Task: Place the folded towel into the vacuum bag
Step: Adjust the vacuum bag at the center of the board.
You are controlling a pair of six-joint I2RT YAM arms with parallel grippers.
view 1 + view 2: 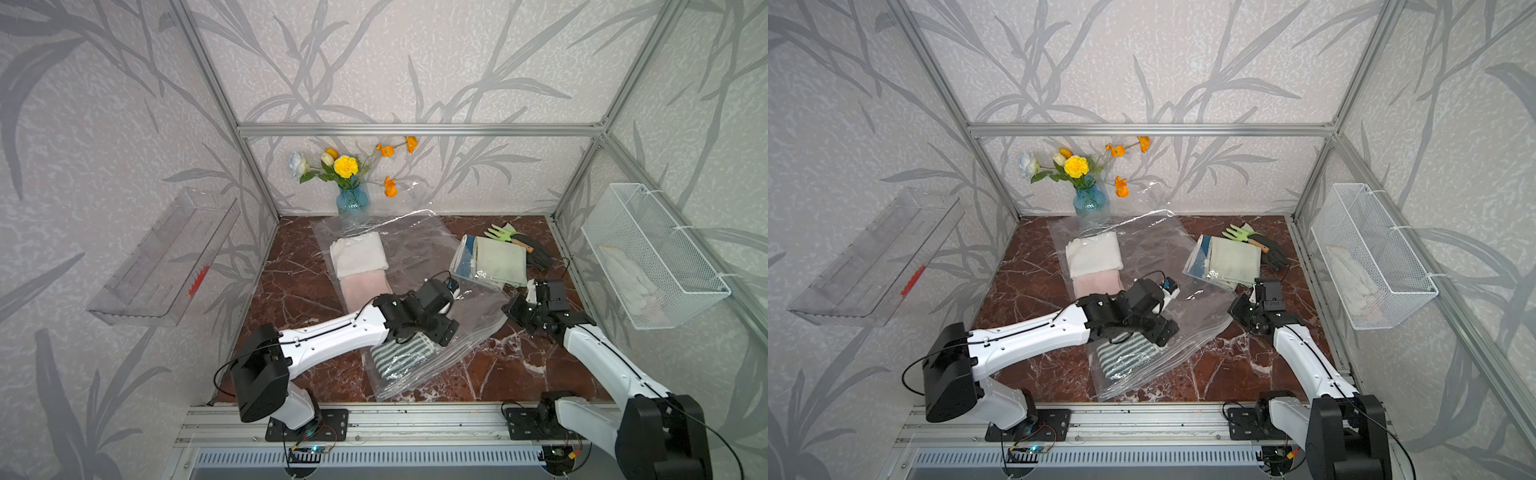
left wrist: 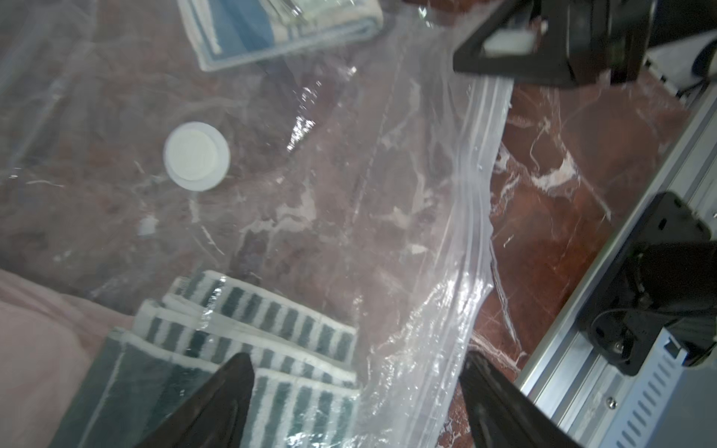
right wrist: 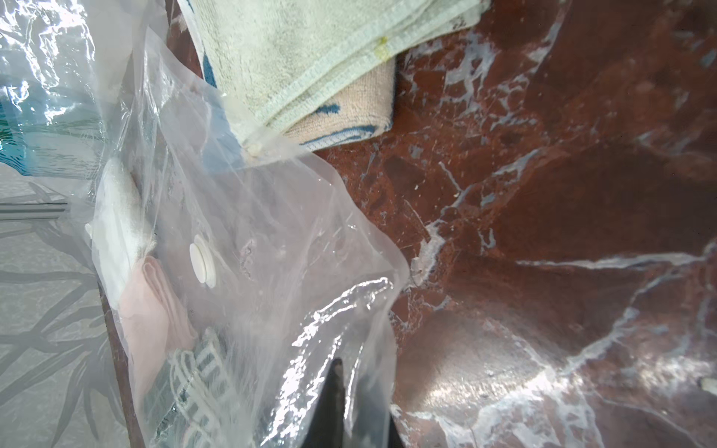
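Plastic of the vacuum bag (image 1: 419,253) reaches almost to the near edge of the red marble table (image 1: 291,291) and runs from there diagonally toward the far wall. In its near end lies the folded striped towel (image 1: 399,359), green and white. In the left wrist view the film glints over its folds.

The left gripper (image 2: 357,362) hangs over this towel with its jaws wide apart and nothing clamped between them. The zip-seal edge (image 2: 479,186) runs along the right side of the towel.

A little farther and to the right, the right gripper (image 3: 338,372) is pinched tight on the bag's right edge, and the film rises toward it. The round white valve cap (image 2: 196,156) sits on the bag beyond the striped towel.

Farther left, a pink towel (image 1: 368,286) and a white towel (image 1: 359,255) lie touching, both seen through the film. At far right a pale green towel (image 1: 500,259) lies on a blue-patterned towel (image 1: 464,255), and a corner of the bag overlaps them. Just behind them are a green hand rake (image 1: 498,233) and a black glove (image 1: 539,257). At the far wall stands a blue glass vase (image 1: 352,200) with flowers.
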